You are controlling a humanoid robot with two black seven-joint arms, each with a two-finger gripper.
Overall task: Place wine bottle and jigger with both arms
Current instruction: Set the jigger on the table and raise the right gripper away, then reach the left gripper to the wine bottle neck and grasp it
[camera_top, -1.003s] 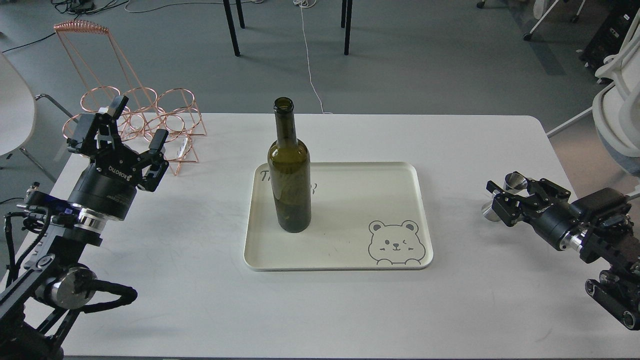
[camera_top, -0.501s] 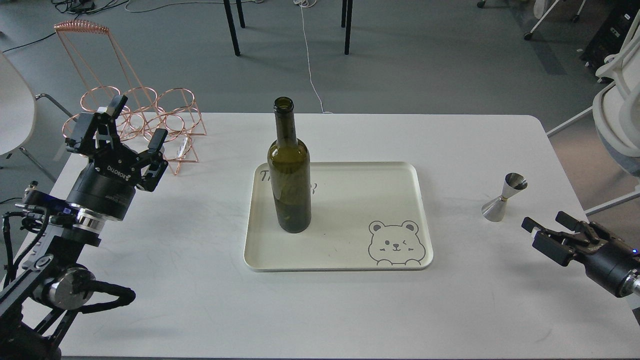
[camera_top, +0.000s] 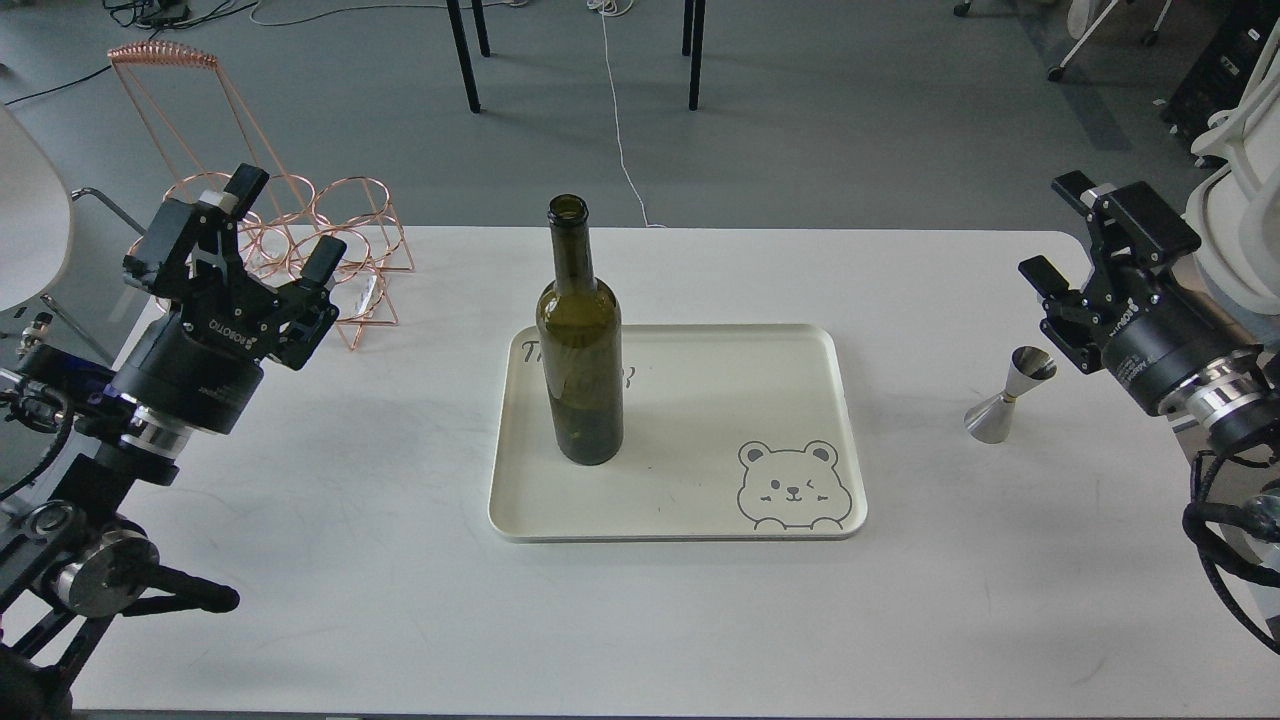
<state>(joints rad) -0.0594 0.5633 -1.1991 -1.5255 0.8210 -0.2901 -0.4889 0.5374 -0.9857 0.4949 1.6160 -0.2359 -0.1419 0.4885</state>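
Observation:
The wine bottle (camera_top: 580, 350), dark olive-green, stands upright on the left part of a cream tray (camera_top: 700, 500) at the table's middle. The jigger (camera_top: 1008, 395), shiny steel, stands upright on the white table to the right of the tray. My left gripper (camera_top: 285, 220) is open and empty at the far left, well away from the bottle. My right gripper (camera_top: 1055, 228) is open and empty, raised above and to the right of the jigger, apart from it.
A copper wire rack (camera_top: 290, 240) stands at the table's back left, just behind my left gripper. The tray has a bear drawing (camera_top: 793, 485) at its front right. A white chair (camera_top: 1235, 200) stands off the table's right edge.
My right gripper let go of the jigger, dropped back low, then rose up and back to the right of it. My left gripper lifted a little. The bottle and jigger stand still.

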